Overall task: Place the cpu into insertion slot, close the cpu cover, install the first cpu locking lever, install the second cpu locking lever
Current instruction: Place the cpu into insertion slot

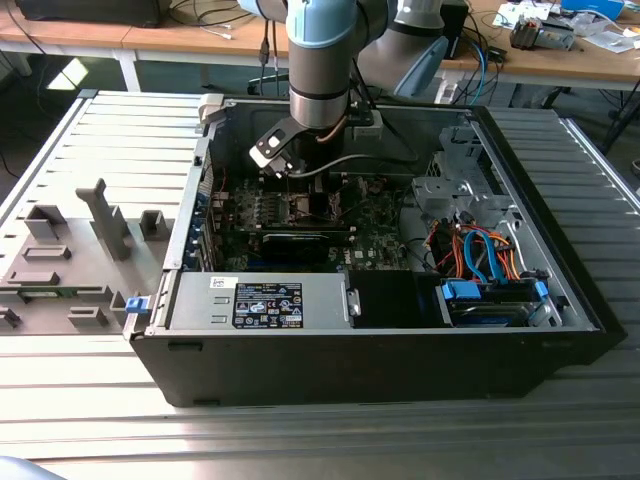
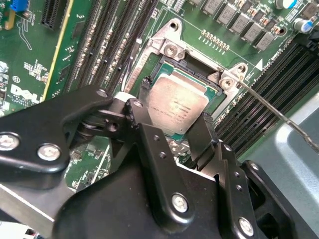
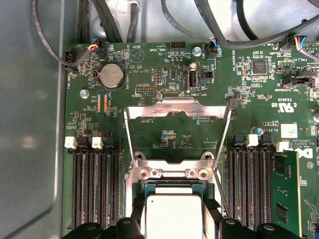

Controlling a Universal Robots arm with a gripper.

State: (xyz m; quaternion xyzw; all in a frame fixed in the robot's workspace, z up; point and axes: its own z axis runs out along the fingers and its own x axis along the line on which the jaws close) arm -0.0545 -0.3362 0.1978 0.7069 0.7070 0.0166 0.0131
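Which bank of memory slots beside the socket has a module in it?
The bank opposite the coin battery's side: a green module stands in it; the other bank is empty.

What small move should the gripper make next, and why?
Probably draw the gripper straight up off the cpu: the chip already lies flat inside the insertion slot, while the cpu cover stands open, hinged back.
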